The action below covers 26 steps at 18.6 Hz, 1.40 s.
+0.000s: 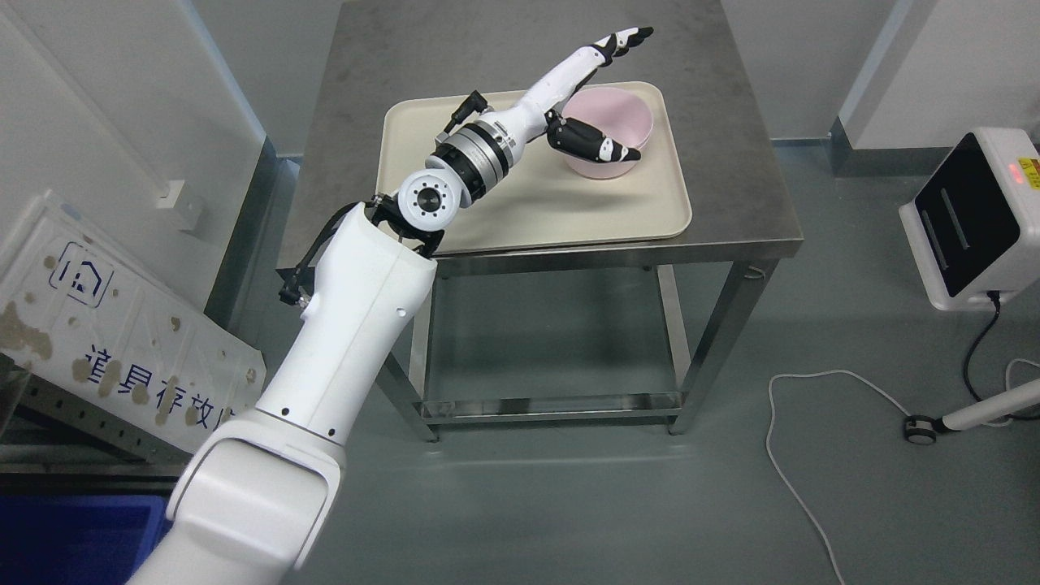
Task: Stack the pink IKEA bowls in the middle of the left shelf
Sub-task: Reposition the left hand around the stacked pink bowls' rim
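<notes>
A pink bowl [611, 130] stands upright on a beige tray [520, 203] on a steel table. My left hand [621, 93] reaches over the tray from the lower left. Its fingers [626, 38] stretch out past the bowl's far rim and its thumb [597, 145] hovers above the bowl's near side. The hand is spread above the bowl's left rim and not closed on it. The right arm is out of view.
The steel table [731, 162] has a lower shelf rail. A white panel with printed characters [106, 341] leans at the left. A white device [975, 219] stands at the right with a cable [780, 455] on the floor. A blue bin corner [73, 536] shows at lower left.
</notes>
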{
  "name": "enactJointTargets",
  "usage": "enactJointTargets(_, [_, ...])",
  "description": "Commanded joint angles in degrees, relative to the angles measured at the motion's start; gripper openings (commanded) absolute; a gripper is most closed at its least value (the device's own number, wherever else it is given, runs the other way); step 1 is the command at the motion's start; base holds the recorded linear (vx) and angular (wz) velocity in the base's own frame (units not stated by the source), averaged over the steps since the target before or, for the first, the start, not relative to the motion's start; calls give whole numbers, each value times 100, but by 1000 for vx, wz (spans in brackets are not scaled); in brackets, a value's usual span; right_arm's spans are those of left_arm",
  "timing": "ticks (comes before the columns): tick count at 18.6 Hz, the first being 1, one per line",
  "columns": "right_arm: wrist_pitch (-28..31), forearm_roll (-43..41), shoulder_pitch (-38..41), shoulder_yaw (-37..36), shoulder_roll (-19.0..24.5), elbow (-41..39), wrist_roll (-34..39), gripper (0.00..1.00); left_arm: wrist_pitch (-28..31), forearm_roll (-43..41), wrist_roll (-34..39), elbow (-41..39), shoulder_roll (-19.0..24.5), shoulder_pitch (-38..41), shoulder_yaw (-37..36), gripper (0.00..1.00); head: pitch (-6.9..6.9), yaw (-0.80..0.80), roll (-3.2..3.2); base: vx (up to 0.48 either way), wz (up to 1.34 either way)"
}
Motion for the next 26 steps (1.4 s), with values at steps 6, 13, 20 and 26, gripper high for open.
enactJointTargets(6, [3, 44, 0, -62, -100, 0, 10, 100, 1060, -2252, -144, -666, 99, -49, -551, 91, 0, 0, 0, 0, 0])
enactJointTargets(13, [3, 44, 0, -62, -100, 0, 1, 100, 1211, -2306, -477, -587, 99, -147, -1132, 76, 0, 0, 0, 0, 0])
enactJointTargets(20, [3, 44, 0, -62, -100, 0, 10, 100, 1211, -2473, -469, -147, 99, -322, -1142, 69, 0, 0, 0, 0, 0])
enactJointTargets(26, [3, 44, 0, -62, -100, 0, 1, 100, 1211, -2481, -460, 37, 99, -472, -1054, 64, 0, 0, 0, 0, 0])
